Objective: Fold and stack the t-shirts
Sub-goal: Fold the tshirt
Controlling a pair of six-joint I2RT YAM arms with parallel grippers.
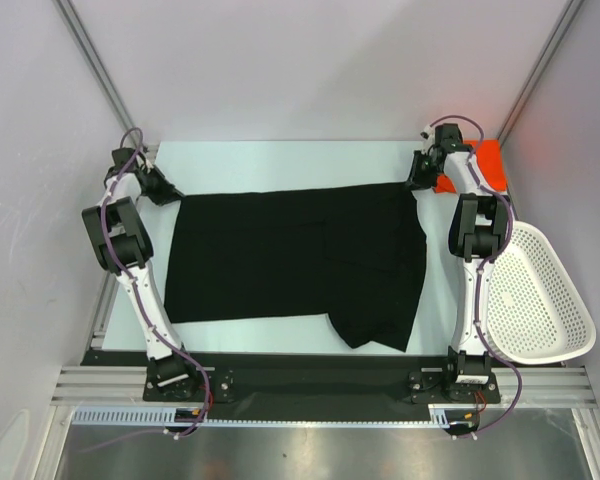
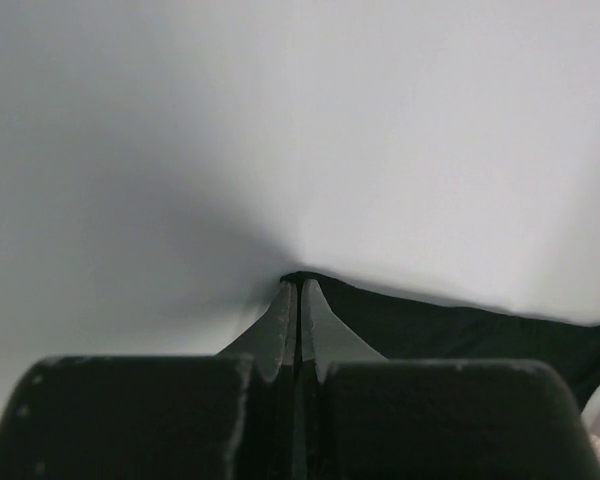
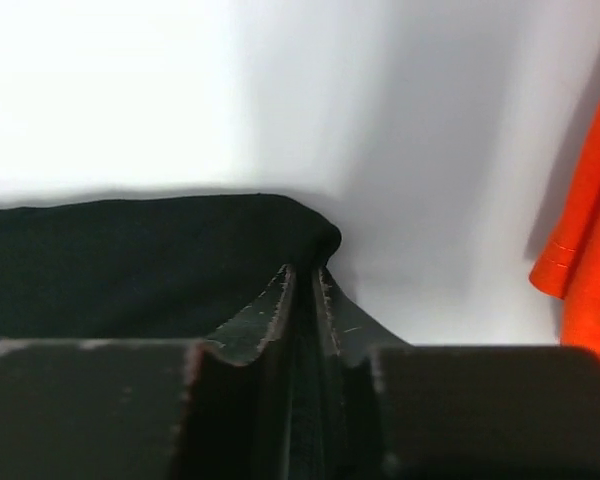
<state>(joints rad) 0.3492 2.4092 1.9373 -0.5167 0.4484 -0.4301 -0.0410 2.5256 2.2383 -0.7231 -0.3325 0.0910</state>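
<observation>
The black t-shirt lies spread flat across the table, folded over, with a flap hanging toward the near right. My left gripper is shut on its far left corner. My right gripper is shut on its far right corner, the cloth pinched between the fingers. The orange-red t-shirt lies at the far right behind the right arm; its edge shows in the right wrist view. No starburst print shows.
A white mesh basket stands at the right edge of the table beside the right arm. Bare pale table lies beyond the shirt's far edge.
</observation>
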